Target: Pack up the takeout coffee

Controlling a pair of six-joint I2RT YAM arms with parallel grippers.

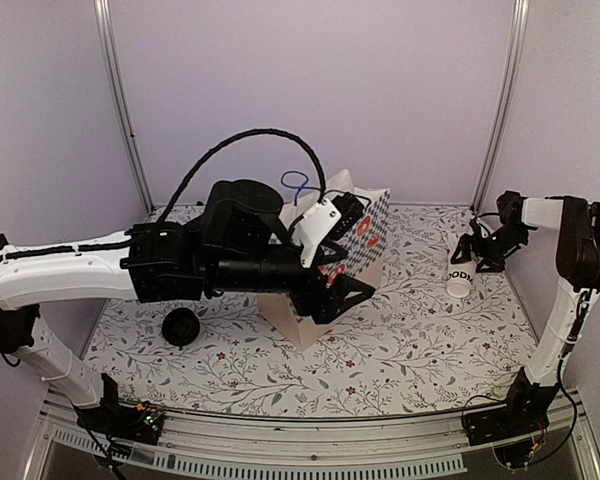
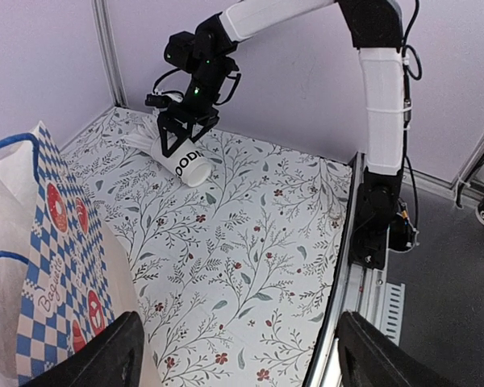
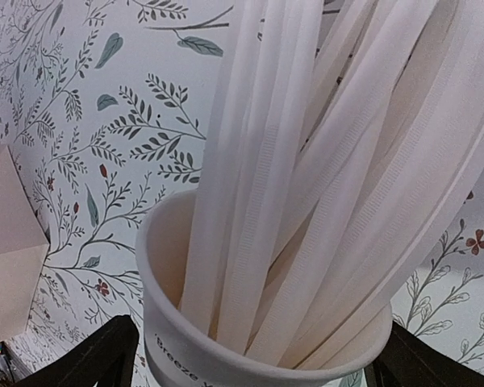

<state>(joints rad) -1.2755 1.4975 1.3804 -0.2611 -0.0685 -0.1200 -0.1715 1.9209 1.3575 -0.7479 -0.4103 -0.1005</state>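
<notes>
The takeout coffee sits on the floral table at the left, showing mostly its round black lid. My left gripper hovers well to its right, by the blue-checkered paper bag. In the left wrist view this gripper is open over bare tablecloth, with the bag at its left finger. My right gripper is at the far right over a white lettered cup. In the right wrist view that gripper is open, its jaws either side of the cup's rim.
The lettered cup is tilted and holds several white sticks. The bag has blue handles and a plain tan side. Metal frame posts stand at the back corners. The table's front rail runs along the near edge.
</notes>
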